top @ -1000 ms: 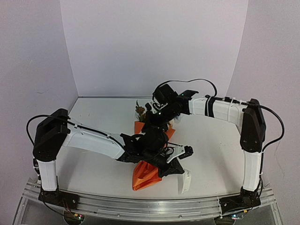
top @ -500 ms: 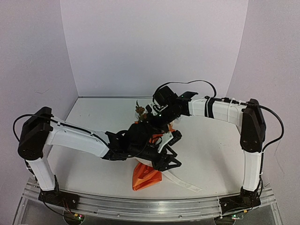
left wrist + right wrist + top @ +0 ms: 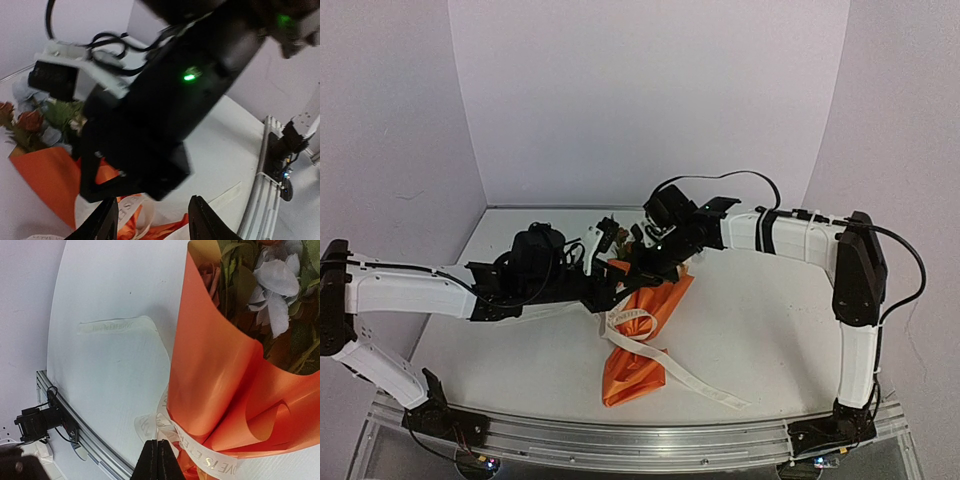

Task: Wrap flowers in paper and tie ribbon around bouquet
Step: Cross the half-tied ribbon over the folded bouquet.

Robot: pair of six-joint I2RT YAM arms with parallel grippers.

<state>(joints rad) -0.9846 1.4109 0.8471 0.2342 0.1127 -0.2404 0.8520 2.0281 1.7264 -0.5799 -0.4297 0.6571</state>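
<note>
From above, the left gripper (image 3: 608, 296) lay low over the table (image 3: 770, 320), its fingers parted and holding nothing. The bouquet (image 3: 640, 345) lay just off their tips, its cone running on toward the near edge. The right gripper (image 3: 645, 265) pressed in at the cone's upper part, with the flowers (image 3: 620, 238) just beyond it. The ribbon (image 3: 692, 381) looped the cone beside the left fingers and trailed well away across the table.

In the left wrist view, the fingers (image 3: 106, 222) stood apart with an empty gap between them. Past that gap a lettered stretch of ribbon lay on the orange paper (image 3: 47, 175). The right arm (image 3: 175, 100) filled the space ahead, with blossoms to its left.

In the right wrist view, the two fingers (image 3: 152, 460) were closed tight together, their tips meeting at the ribbon band around the cone's waist. Whether they pinched the ribbon could not be told. The paper rose ahead of the tips, and a loose ribbon end lay flat ahead and to the left
</note>
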